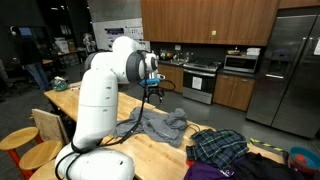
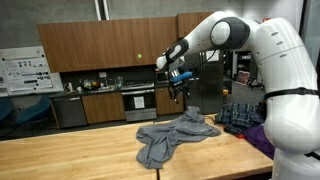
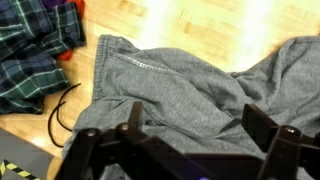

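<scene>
wrist view: jaws spread wide, nothing between them. grey garment [image 3: 170, 80] lies straight below on the tabletop [image 3: 200, 20], not touching. in an exterior view its long axis runs away from the plaid pile [image 2: 240, 118]; jaws hang over the bunched end nearer that pile.

In the wrist view, the crumpled grey fabric garment [image 3: 180, 85] beneath the fingers [image 3: 133, 118] runs past the frame's edge, and the dark plaid cloth [image 3: 30, 50] beside them is blurred and cropped.
</scene>
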You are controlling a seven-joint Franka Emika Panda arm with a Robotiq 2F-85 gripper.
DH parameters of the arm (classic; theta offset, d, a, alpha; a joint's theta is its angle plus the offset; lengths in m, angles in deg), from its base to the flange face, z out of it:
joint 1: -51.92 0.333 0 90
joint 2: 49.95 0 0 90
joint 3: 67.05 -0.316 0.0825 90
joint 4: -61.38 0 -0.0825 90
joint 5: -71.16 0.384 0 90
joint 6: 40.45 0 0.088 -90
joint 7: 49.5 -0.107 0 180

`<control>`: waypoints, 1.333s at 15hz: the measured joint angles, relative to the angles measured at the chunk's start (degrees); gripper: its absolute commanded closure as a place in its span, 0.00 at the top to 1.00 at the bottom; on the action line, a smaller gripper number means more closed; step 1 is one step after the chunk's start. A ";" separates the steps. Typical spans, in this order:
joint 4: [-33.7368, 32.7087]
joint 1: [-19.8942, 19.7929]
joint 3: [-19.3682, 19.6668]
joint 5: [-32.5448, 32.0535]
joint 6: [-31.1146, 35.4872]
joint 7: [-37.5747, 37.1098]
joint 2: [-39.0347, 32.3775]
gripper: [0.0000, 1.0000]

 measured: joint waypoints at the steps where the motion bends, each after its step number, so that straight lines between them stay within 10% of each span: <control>1: 1.40 0.22 -0.52 0.09 0.00 0.01 -0.02 1.00; 20: 11.81 -7.22 0.93 10.99 -9.60 2.46 -2.40 1.00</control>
